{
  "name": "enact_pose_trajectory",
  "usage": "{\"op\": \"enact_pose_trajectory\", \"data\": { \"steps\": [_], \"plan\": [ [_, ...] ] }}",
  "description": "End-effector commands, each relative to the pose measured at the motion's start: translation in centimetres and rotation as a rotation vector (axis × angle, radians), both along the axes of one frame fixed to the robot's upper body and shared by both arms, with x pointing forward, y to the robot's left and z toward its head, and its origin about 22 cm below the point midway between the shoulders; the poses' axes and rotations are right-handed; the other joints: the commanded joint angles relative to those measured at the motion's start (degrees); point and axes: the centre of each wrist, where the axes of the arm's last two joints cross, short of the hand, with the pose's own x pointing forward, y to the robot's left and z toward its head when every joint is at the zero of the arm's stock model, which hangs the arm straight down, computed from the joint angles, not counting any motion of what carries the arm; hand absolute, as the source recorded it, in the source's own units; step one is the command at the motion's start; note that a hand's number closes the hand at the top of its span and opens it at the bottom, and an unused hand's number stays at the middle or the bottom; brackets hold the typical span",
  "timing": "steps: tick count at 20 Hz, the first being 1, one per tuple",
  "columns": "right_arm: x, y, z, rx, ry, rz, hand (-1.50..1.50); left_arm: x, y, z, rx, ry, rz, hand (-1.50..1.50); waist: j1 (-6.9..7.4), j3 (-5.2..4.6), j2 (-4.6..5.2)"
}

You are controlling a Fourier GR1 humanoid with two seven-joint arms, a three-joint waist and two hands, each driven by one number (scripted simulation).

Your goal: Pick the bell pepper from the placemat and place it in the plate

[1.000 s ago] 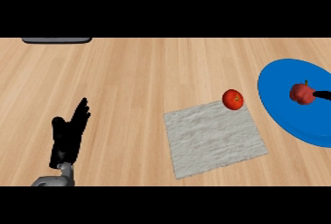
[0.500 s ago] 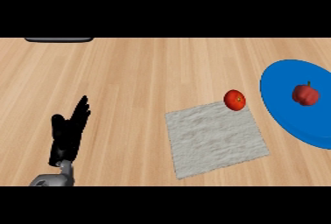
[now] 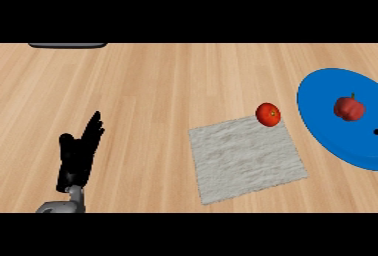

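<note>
Head view gives you no writing, label or brand to read on anything.

Count what you have: one pepper [image 3: 349,108], one tomato [image 3: 268,114], one plate [image 3: 325,125], one placemat [image 3: 246,158] and one hand in sight, all on the wooden counter [image 3: 162,90].

Your left hand [image 3: 77,152] shows at the near left, well apart from everything else. Its fingers are straight and spread a little, pointing to the far side, thumb out to the left. It holds nothing and touches no object; the grey forearm [image 3: 63,205] comes in from the near edge below it.

Your right hand cannot be made out. Only a tiny dark speck sits at the right edge, over the plate's near part, too small to identify.

Look for the pepper on the blue plate at the right: dark red, stem up, lying on the plate's far half, away from the rim. The plate runs off the right edge.

You see the tomato, brighter orange-red and round, at the placemat's far right corner, between the mat and the plate, just beside the plate's left rim. The placemat is a grey, rough-textured square, lying skewed near the middle.

A dark grey object [image 3: 68,45] is cut off at the far left edge.
</note>
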Motion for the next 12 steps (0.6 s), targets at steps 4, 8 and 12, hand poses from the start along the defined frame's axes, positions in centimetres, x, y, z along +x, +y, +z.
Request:
{"op": "enact_pose_trajectory", "data": {
  "steps": [4, 8, 12],
  "plan": [
    [-1.9, -0.8, -1.4, -0.076, 0.060, -0.050, -1.50, 0.4, -0.4, -0.8, 0.009, -0.005, -0.006, 0.00, -0.20, -0.01, 0.03],
    [0.1, 0.2, -0.7, -0.091, 0.057, -0.084, -1.50, -0.4, -0.5, 0.5, 0.001, 0.000, -0.019, 0.00, 0.61, 0.06, 0.17],
    [-1.7, 0.1, -3.2, -0.083, 0.067, -0.112, -1.50, -1.0, -1.6, -0.2, 0.018, -0.015, 0.017, 0.00, 0.40, 0.06, 0.17]
  ]
}}
